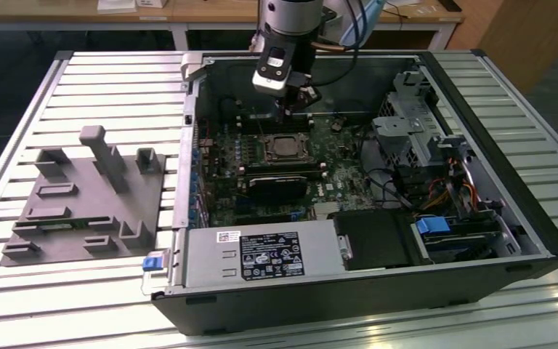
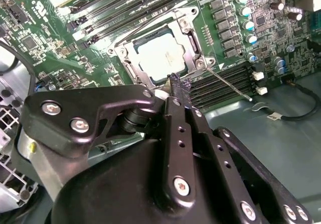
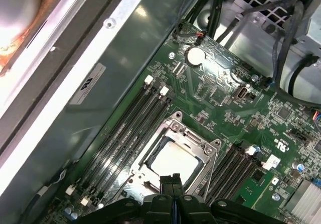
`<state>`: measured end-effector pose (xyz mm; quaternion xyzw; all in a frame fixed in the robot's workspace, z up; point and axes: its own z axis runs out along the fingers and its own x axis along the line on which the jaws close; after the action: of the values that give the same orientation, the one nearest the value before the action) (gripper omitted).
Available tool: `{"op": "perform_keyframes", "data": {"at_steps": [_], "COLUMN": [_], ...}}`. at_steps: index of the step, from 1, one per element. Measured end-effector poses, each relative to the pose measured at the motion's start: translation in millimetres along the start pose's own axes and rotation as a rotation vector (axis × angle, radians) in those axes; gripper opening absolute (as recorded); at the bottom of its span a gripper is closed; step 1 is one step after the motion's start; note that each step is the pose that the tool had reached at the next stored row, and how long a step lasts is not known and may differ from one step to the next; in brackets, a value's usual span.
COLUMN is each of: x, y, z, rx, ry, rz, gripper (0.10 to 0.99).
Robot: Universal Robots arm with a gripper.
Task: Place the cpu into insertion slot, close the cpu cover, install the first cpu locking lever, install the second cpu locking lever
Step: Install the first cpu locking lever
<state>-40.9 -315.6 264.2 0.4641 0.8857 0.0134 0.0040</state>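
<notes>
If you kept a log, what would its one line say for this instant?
silvery metal frame cover: down over silver-grey square cpu | thin metal lever: sticking out | tool: shut, by cover's edge

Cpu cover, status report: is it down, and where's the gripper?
Gripper shut, tip at the cpu cover edge. Cpu seated, cover down over it. One locking lever sticks out, apparently unlatched. Nothing in the way.

Pale slatted metal worktable [image 1: 95, 87], wooden desks [image 1: 211, 10] behind, dark floor [image 1: 12, 51] beneath them
</notes>
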Motion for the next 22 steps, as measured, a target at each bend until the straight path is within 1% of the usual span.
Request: {"op": "perform_keyframes", "data": {"at_steps": [22], "x": [0.0], "y": [0.0], "z": [0.0], "rx": [0.001], "ry": [0.0045], "rz": [-0.166], "gripper": [0.106]}}
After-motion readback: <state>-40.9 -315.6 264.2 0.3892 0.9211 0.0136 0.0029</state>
